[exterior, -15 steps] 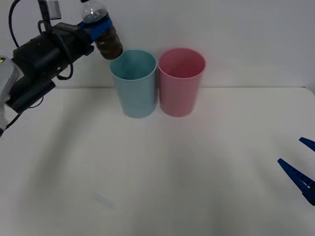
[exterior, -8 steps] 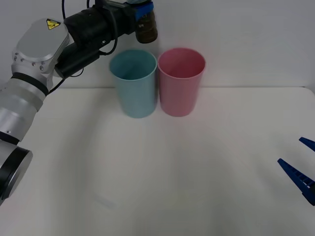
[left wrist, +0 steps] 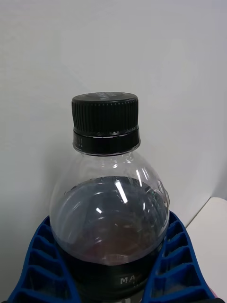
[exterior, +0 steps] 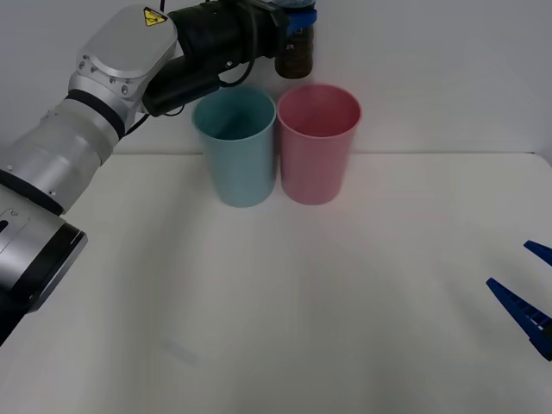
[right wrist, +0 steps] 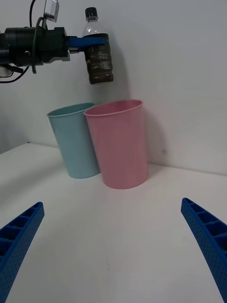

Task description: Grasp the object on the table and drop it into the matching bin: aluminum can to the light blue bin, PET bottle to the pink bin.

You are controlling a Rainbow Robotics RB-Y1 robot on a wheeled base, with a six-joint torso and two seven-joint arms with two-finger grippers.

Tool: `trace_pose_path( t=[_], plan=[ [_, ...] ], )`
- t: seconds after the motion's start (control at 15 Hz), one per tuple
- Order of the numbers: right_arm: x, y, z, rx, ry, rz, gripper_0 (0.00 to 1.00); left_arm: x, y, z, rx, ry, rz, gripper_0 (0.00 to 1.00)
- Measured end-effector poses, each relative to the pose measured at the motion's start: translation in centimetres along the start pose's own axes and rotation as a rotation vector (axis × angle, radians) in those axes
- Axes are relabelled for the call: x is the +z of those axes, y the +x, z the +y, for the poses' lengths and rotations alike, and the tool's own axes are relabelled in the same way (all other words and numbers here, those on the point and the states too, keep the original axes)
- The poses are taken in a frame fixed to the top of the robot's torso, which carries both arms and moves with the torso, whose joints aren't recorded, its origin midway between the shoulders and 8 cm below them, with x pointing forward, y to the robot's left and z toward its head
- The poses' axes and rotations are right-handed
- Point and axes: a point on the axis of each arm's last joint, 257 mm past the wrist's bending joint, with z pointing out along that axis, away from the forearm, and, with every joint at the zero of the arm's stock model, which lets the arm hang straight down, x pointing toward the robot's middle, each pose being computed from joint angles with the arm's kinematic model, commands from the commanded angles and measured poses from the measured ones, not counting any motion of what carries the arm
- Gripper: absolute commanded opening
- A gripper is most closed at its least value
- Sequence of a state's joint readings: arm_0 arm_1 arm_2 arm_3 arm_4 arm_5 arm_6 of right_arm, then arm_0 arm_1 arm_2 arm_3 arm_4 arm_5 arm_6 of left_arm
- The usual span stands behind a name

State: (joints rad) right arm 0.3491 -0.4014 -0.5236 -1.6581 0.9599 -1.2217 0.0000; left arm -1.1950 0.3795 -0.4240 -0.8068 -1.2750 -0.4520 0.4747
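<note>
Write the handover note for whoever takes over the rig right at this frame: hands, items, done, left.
Left hand: shut on the PET bottle, holding it upright in the air above the bins, about over the pink bin, near its rim on the light blue bin's side.
Right hand: open, low over the table at the robot's right, idle.
Light blue bin and pink bin stand side by side at the table's far edge.
Done: bottle grasped and lifted.
Left: center over the pink bin, release.
</note>
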Motion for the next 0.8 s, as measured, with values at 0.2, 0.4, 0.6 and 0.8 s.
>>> trace_pose_path(
  t=[0.2,0.4,0.6,0.8],
  plan=[
    [0.0,0.0,0.0,0.0,0.0,0.0,1.0,0.7,0.9,-1.8,0.02,0.029,0.026,0.01],
    [0.0,0.0,0.0,0.0,0.0,0.0,1.0,1.6,1.4,-3.8,0.014,0.057,0.029,0.01],
    [0.0,0.0,0.0,0.0,0.0,0.0,1.0,2.2,1.7,-4.9,0.026,0.068,0.033,0.01],
    [0.0,0.0,0.0,0.0,0.0,0.0,1.0,2.5,2.0,-5.4,0.039,0.072,0.04,0.09]
  ],
)
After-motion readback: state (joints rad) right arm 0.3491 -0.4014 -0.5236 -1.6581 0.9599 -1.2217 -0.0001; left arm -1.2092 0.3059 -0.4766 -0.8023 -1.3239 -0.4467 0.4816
